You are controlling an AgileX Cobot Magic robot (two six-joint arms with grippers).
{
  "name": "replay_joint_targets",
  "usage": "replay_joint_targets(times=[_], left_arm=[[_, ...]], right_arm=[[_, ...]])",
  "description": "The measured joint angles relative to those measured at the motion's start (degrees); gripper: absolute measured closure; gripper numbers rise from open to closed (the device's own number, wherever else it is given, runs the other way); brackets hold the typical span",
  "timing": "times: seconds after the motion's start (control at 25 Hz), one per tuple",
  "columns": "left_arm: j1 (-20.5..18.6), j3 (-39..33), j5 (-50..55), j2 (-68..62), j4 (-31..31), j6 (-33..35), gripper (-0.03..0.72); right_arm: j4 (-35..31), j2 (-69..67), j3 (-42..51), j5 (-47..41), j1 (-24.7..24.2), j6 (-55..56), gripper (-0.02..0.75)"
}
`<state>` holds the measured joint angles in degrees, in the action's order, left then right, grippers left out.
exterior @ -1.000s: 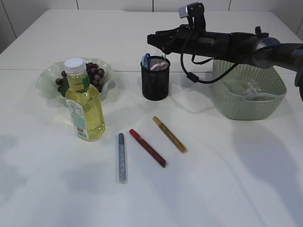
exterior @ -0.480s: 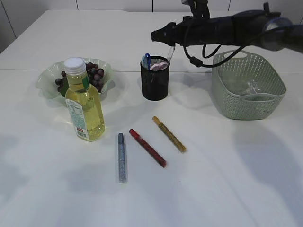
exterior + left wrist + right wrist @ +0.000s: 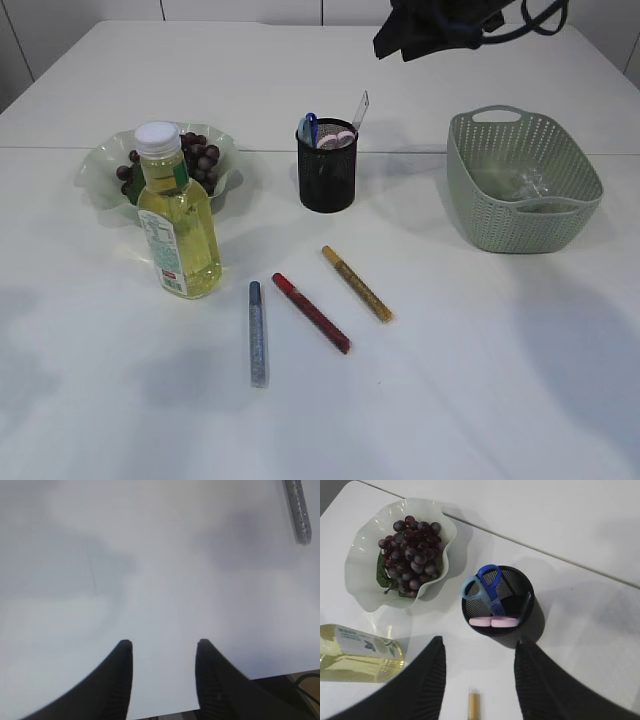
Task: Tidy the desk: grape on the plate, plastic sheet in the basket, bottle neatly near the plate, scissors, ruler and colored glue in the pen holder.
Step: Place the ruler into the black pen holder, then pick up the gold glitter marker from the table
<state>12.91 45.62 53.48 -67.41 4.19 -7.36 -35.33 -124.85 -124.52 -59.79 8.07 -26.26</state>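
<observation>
Right gripper [image 3: 477, 652]: released, empty, above holder [image 3: 498, 607].
Left gripper [image 3: 162, 647]: released, empty.
Holder: scissors [image 3: 482, 587], ruler [image 3: 359, 110] inside.
Table [image 3: 480, 340]: 3 glue sticks [image 3: 313, 312] loose.
Plate [image 3: 105, 170]: grapes [image 3: 200, 152].

White table [image 3: 480, 400] across nearly whole exterior view, matte, smooth. Thin seam running side to side at mid-depth, second white tabletop [image 3: 230, 70] butted behind. Pale wall panels [image 3: 240, 10] along top edge, split by dark vertical joints. Strip of grey at far left edge, too little visible to tell what. Soft, even lighting from above; faint blurred shadows on near surface, none sharp. Dark strip past table edge in left wrist view, bottom right, unclear.
</observation>
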Motion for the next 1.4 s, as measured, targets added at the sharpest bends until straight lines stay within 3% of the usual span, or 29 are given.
replay_joint_targets(times=[0.24, 0.52, 1.04, 1.4], left_arm=[[0.0, 0.0, 0.3, 0.0, 0.1, 0.0, 0.38], [0.0, 0.0, 1.7, 0.0, 0.1, 0.0, 0.38], [0.0, 0.0, 4.0, 0.0, 0.1, 0.0, 0.38], [0.0, 0.0, 4.2, 0.0, 0.4, 0.0, 0.38]], right_arm=[[6.9, 3.7, -0.3, -10.2, 0.0, 10.3, 0.405], [16.1, 5.3, -0.3, -11.5, 2.1, 18.1, 0.431], [31.9, 7.1, 15.0, -11.5, 17.8, 24.1, 0.435], [34.6, 2.6, 16.7, -11.4, 20.5, 26.3, 0.435]])
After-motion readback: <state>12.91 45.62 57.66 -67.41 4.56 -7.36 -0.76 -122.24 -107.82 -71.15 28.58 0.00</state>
